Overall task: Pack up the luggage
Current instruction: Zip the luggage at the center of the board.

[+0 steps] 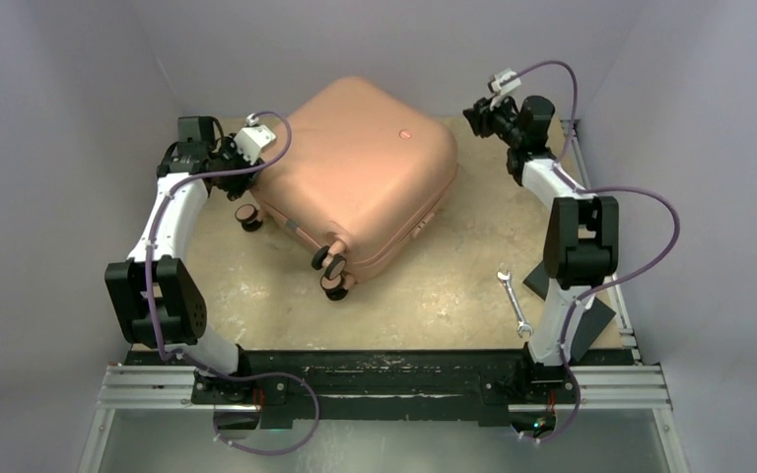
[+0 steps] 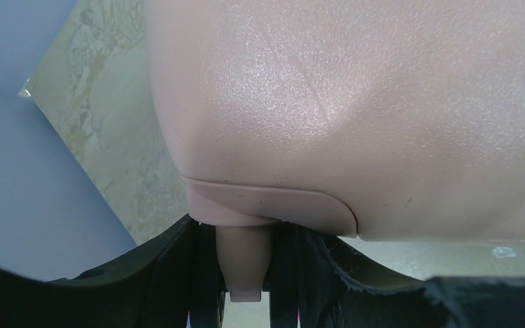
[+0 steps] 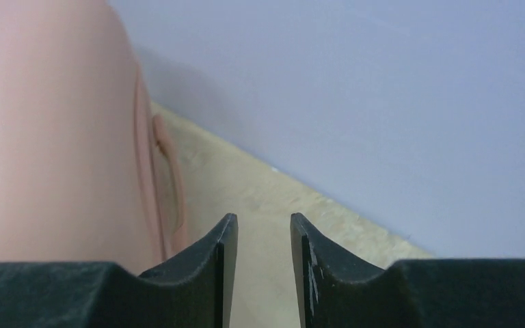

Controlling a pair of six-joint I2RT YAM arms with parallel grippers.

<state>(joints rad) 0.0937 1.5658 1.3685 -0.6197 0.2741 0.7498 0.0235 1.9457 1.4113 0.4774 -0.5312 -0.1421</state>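
Progress: you have the salmon-pink hard-shell suitcase (image 1: 360, 168) with its 2 halves shut. What is inside is hidden, so I judge the loading done or nearly so.
Left to do: by my reading, only securing or repositioning the case remains. Whether the seam is fully fastened cannot be told.
Left arm: it reaches forward along the left side of the beige stone-patterned table (image 1: 434, 296), elbow bent, with the wrist turned in toward the case's left corner.
Left gripper (image 1: 240, 148): its 2 black fingers (image 2: 178, 266) pinch a small pink stub (image 2: 245, 263) that juts out under a moulded lip at that corner, one finger against each side.
Suitcase position: it lies flat on the table, turned diagonally, centre to far side, with its small dark wheels (image 1: 333, 274) facing the near edge.
Right arm: it rises from its base and stretches to the far right corner, with the wrist aimed back at the case's right side.
Right gripper (image 1: 475, 116): its fingers (image 3: 219, 273) are spread with a bare gap between them, gripping nothing. It is near the shell and apart from it.
Silver open-ended spanner (image 1: 515, 305): it lies on the table by the right arm's base, well apart from the case.
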